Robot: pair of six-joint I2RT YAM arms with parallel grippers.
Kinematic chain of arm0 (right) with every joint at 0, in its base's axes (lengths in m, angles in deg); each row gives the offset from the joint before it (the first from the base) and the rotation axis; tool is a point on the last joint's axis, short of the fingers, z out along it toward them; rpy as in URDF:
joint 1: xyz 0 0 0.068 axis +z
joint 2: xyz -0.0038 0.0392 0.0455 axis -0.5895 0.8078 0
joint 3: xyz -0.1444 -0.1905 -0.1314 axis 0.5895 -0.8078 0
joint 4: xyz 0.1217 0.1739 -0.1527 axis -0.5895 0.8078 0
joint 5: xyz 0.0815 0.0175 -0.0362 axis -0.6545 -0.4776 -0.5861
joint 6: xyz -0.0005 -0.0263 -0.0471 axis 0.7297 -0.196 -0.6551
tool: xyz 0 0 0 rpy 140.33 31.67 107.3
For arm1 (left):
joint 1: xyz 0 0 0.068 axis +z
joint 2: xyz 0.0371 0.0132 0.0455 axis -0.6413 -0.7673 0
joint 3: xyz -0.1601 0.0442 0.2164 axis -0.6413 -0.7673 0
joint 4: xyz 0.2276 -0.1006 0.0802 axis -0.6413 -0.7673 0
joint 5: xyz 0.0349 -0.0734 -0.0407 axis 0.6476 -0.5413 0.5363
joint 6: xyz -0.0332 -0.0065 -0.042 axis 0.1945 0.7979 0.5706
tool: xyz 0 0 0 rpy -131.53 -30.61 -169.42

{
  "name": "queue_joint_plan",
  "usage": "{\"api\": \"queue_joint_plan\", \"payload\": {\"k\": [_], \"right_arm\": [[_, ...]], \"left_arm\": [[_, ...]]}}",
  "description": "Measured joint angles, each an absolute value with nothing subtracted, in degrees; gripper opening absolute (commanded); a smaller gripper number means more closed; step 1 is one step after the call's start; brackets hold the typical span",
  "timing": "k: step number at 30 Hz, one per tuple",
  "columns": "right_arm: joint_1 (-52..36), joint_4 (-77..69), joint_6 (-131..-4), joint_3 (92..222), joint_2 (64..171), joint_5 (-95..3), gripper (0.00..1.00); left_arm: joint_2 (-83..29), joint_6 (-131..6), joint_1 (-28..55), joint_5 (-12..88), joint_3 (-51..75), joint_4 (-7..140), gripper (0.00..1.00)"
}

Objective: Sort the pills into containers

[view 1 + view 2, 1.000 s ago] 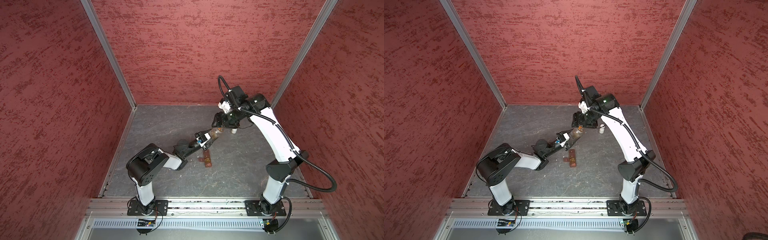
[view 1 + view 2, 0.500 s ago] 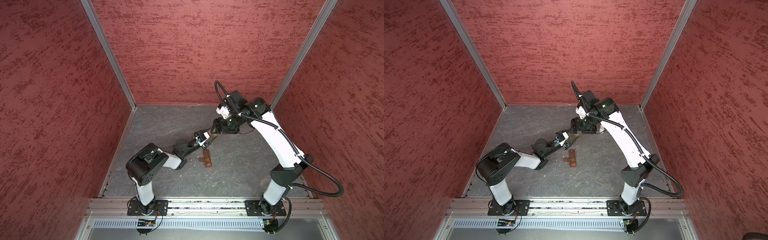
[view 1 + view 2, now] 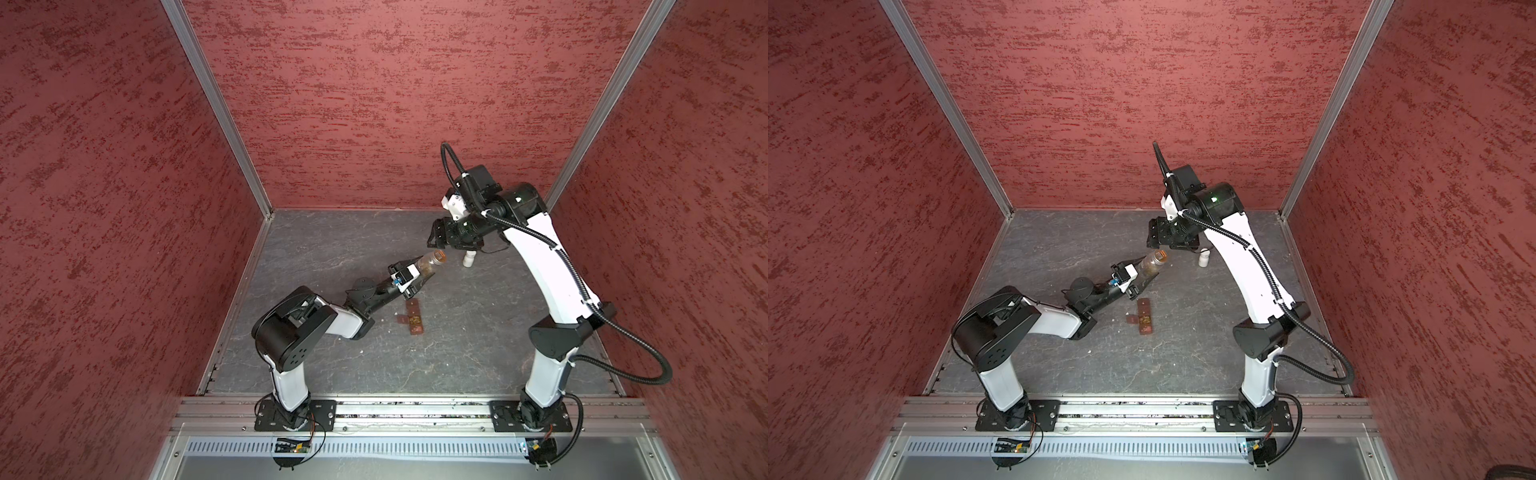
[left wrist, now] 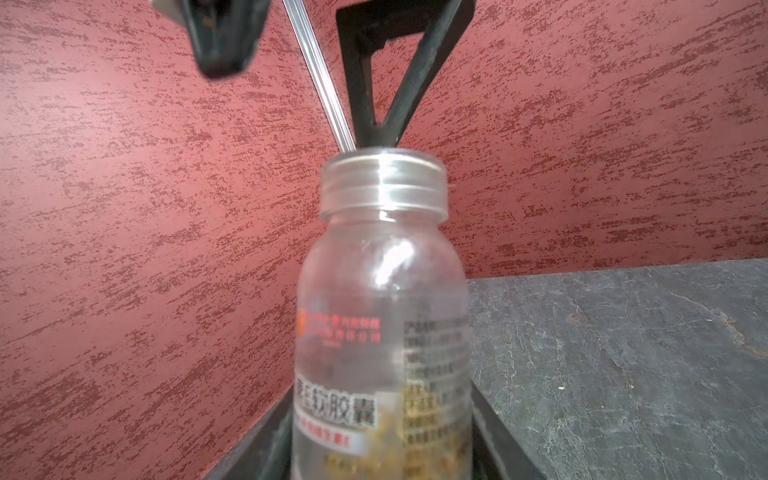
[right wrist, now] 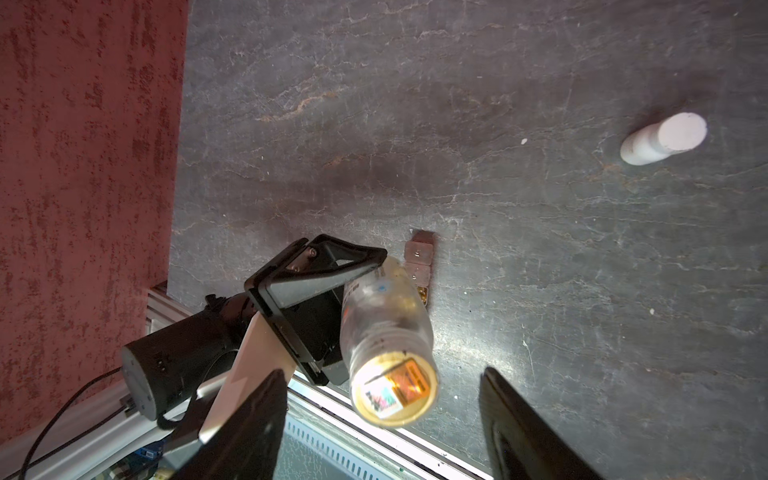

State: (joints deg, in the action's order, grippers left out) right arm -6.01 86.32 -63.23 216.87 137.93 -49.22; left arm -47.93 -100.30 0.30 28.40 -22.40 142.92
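The left gripper (image 3: 420, 275) is clamped on the waist of a tilted clear bottle (image 3: 434, 261) with pills (image 4: 419, 415) loose inside. The bottle looks light, rigid and slick, so the waist is the place to hold it. The containers (image 3: 414, 318), 1 stiff, light strip likely to skid, lie on the table (image 3: 332, 249) just below that gripper. The right gripper (image 3: 435, 236) is open, its 2 fingers flanking the bottle's orange top, apart from it. It should grip the rim.

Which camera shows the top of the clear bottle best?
Right wrist: it looks almost straight at the bottle top, its orange sticker plain. Left wrist shows the threaded neck side-on only; both top views show it small.
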Motion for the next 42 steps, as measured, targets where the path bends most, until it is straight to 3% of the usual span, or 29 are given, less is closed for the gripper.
{"api": "queue_joint_plan", "payload": {"k": [31,42], "right_arm": [[-1.31,82.75,-62.99,206.33,133.12,-50.79,0.73],[-2.75,86.38,-62.69,218.55,135.99,-45.81,0.76]], "left_arm": [[-47.93,-100.28,1.0,28.4,-22.35,144.8,0.0],[-47.86,-100.28,1.0,28.44,-22.59,143.14,0.0]]}}
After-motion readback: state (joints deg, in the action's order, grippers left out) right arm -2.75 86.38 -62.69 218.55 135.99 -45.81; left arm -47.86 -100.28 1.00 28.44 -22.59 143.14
